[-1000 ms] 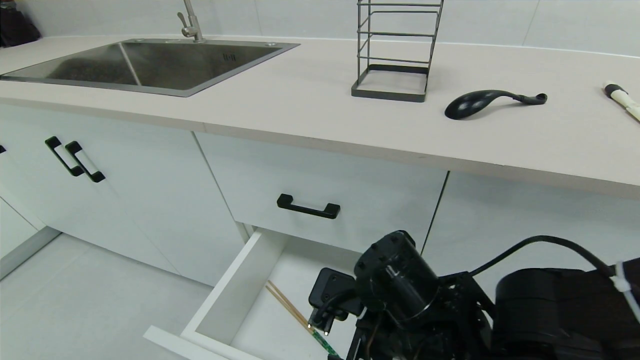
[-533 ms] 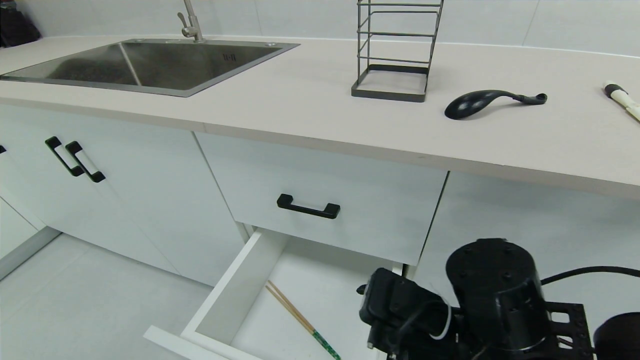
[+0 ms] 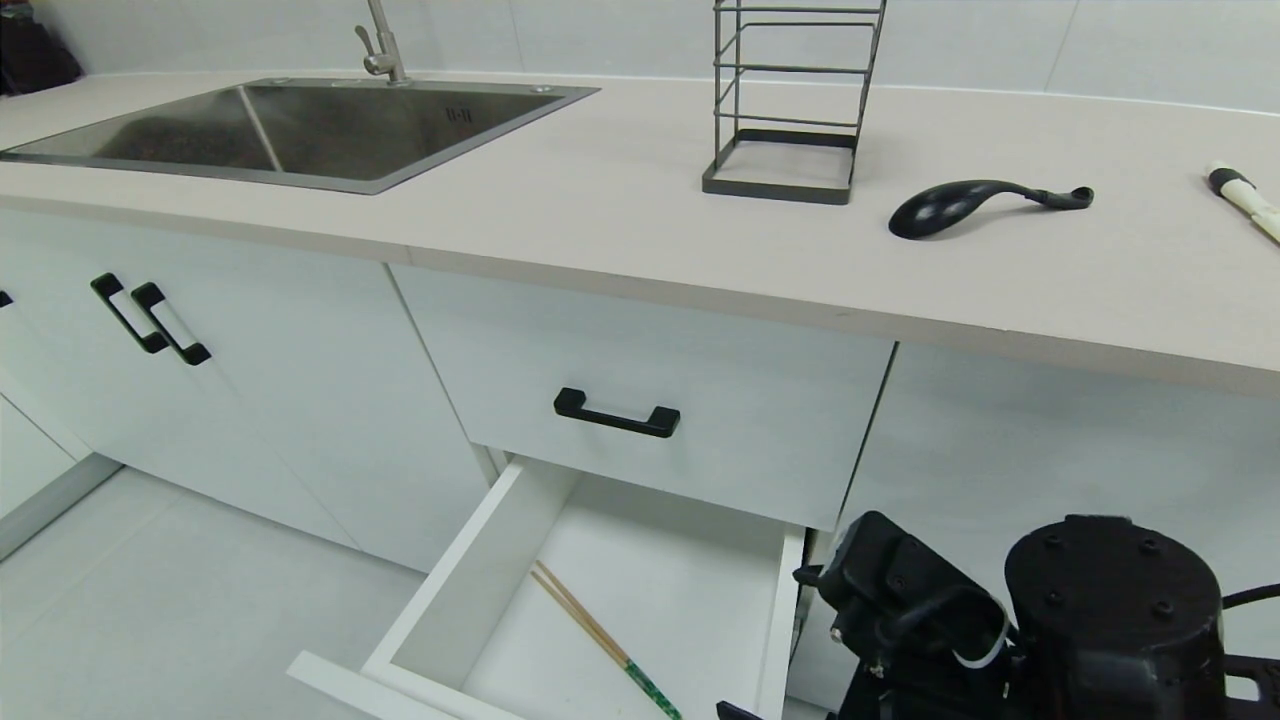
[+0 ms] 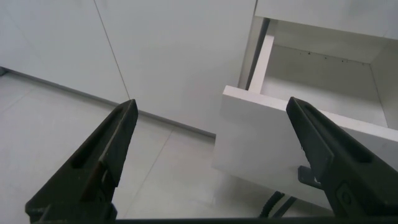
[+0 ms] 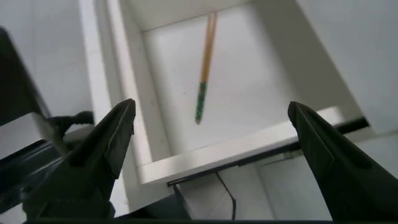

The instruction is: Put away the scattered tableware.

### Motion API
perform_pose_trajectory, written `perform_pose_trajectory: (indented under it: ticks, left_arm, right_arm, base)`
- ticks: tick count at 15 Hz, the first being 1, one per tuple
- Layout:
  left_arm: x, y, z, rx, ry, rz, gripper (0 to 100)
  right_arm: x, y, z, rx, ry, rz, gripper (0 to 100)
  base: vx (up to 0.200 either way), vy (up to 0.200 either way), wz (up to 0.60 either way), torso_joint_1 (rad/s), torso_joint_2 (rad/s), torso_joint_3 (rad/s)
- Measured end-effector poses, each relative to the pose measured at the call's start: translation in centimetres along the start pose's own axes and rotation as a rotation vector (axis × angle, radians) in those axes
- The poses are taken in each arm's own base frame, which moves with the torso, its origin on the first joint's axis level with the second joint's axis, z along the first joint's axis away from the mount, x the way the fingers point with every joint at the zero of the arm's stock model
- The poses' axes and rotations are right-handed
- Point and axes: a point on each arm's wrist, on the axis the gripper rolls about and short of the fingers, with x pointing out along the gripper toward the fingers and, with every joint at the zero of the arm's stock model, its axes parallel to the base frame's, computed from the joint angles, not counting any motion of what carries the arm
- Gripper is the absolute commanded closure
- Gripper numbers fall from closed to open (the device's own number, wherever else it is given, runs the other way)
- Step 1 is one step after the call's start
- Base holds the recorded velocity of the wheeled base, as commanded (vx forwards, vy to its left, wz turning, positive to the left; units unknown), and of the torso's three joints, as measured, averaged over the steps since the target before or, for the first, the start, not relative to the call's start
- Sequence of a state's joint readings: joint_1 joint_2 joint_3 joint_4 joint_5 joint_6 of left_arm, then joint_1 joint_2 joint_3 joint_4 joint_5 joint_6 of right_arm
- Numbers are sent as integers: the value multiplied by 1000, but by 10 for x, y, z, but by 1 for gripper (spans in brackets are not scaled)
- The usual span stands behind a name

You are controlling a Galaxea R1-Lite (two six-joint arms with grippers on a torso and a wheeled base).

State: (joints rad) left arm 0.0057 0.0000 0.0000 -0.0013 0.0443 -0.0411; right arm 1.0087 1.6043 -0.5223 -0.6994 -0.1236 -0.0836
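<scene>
Across countertop (image 3: 600,200), leaves black spoon (image 3: 945,207) and pale utensil (image 3: 1250,200) unstowed; has chopsticks (image 3: 590,628) in open drawer (image 3: 470,590); holds left gripper (image 4: 210,102), right gripper (image 5: 210,104) agape, empty.

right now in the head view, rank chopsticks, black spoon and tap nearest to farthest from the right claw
1. chopsticks, in the open drawer below the right claw
2. black spoon, right of the counter
3. tap, far left by the sink
</scene>
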Motion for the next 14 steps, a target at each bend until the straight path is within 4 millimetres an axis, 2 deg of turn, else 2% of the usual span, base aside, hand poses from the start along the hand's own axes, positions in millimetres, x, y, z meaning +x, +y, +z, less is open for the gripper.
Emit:
perform_pose_trajectory:
  ticks: [3, 8, 14]
  left_arm:
    - [0, 0, 0, 0, 0, 0, 0]
    - [0, 0, 0, 0, 0, 0, 0]
    - [0, 0, 0, 0, 0, 0, 0]
  right_arm:
    - [4, 2, 5, 2, -73, 0, 0]
    - [10, 11, 1, -63, -62, 47, 0]
    - [9, 25, 5, -87, -78, 102, 0]
  base:
    - [0, 0, 0, 0, 0, 0]
    - [0, 0, 0, 0, 0, 0]
    - [0, 0, 0, 5, -8, -4]
